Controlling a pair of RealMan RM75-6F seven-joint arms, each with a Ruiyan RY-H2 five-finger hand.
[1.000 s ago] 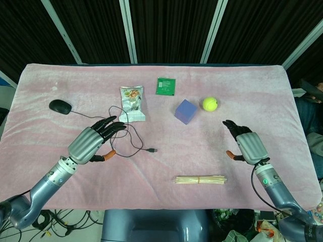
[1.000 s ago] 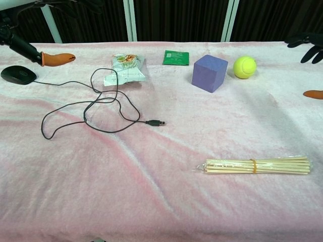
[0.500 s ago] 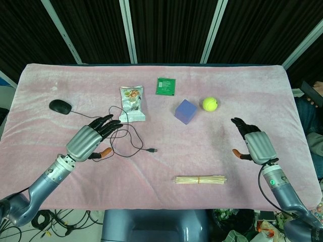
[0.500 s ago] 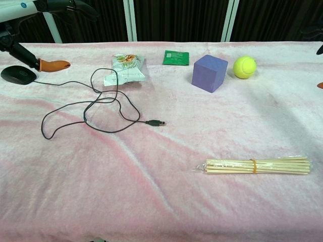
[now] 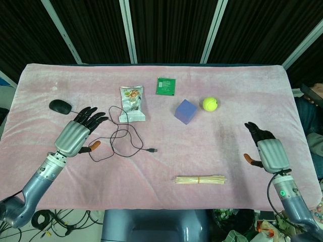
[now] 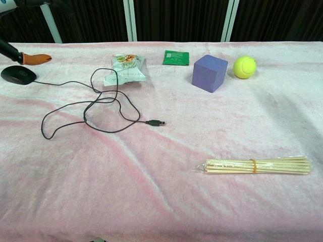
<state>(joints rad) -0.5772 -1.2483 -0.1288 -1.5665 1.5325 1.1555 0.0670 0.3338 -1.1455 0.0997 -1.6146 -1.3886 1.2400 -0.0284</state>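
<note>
My left hand (image 5: 75, 135) hovers over the pink cloth at the left, fingers spread, holding nothing. It is just left of the black cable loops (image 5: 121, 138) and below the black mouse (image 5: 60, 106). Its orange-tipped thumb and part of the rest of the hand show in the chest view. My right hand (image 5: 267, 151) hangs open near the right edge, right of the bundle of wooden sticks (image 5: 200, 179). The chest view does not show it. A snack packet (image 5: 131, 103), a purple cube (image 5: 185, 111) and a yellow tennis ball (image 5: 210, 104) lie across the middle.
A green sachet (image 5: 165, 85) lies at the back centre. The cable's plug (image 6: 157, 122) ends near the table's middle. The pink cloth (image 5: 166, 166) covers the whole table, with dark curtains behind.
Both hands have drawn back outward: the left hand moved left off the cable loops, and the right hand moved right and toward the front edge, leaving the chest view.
</note>
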